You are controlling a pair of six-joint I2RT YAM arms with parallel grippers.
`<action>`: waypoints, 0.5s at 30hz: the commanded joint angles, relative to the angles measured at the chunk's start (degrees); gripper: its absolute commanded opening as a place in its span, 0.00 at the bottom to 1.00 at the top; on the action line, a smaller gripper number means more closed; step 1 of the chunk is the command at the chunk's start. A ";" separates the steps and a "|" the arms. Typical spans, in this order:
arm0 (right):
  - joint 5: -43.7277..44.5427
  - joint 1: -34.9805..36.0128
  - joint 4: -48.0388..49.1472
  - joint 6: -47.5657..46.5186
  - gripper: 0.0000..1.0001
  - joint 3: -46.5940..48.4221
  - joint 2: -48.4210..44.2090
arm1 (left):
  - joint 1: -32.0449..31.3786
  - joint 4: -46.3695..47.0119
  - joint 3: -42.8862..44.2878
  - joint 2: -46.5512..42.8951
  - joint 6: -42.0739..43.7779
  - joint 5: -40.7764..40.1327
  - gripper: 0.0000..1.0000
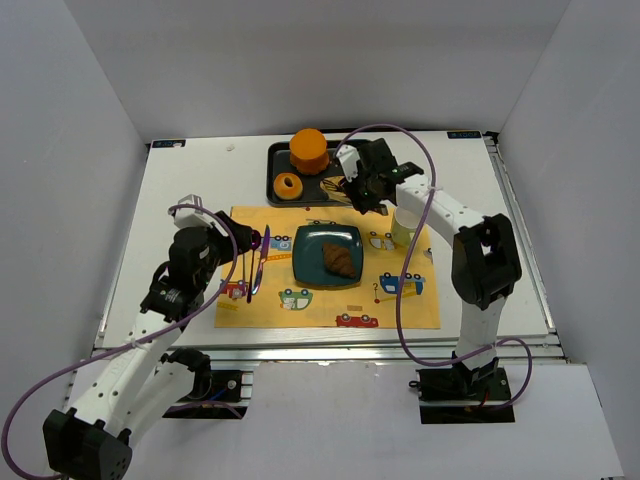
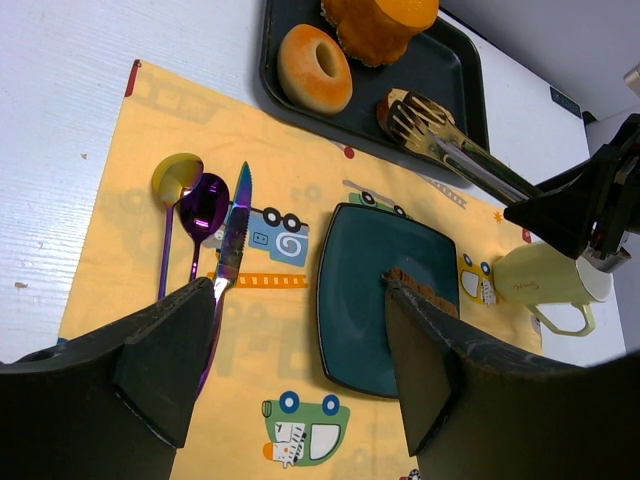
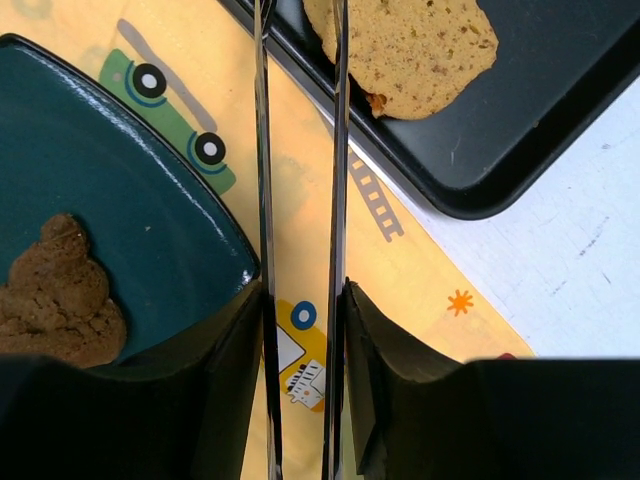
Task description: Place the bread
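The dark brown croissant-shaped roll (image 1: 340, 260) (image 3: 55, 300) lies on the teal square plate (image 1: 312, 243) (image 3: 120, 180). In the black tray (image 1: 325, 187) (image 3: 520, 130) lies the flat golden-tan slice (image 3: 410, 45). My right gripper (image 1: 365, 190) (image 3: 303, 290) is shut on metal tongs (image 3: 337, 150) (image 2: 470, 165), both thin arms pressed between its jaws. The tong tips reach over the near end of the slice; whether they touch it is hidden. My left gripper (image 1: 238, 262) (image 2: 300, 300) hangs open above the placemat, left of the plate, holding nothing.
A yellow car-print placemat (image 1: 400, 305) lies under the plate. The tray also holds an orange ring doughnut (image 1: 288, 186) (image 2: 315, 68) and a tall orange cylinder (image 1: 309, 150). Spoons (image 2: 205, 205) and a knife (image 2: 235, 235) lie left of the plate. A pale mug (image 1: 404, 225) (image 2: 545, 275) stands right of it.
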 commanded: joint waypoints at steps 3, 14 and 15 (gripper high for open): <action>6.22 1.59 1.29 -1.74 0.41 1.71 0.35 | 0.21 0.42 -0.83 -1.36 -0.44 -0.27 0.78; 10.97 3.09 2.25 -3.59 0.28 1.44 1.76 | 0.21 0.07 -0.57 -1.54 -0.44 -0.36 0.78; 11.06 3.09 2.17 -3.67 0.26 1.62 1.85 | 0.21 0.16 -0.57 -1.45 -0.44 -0.44 0.78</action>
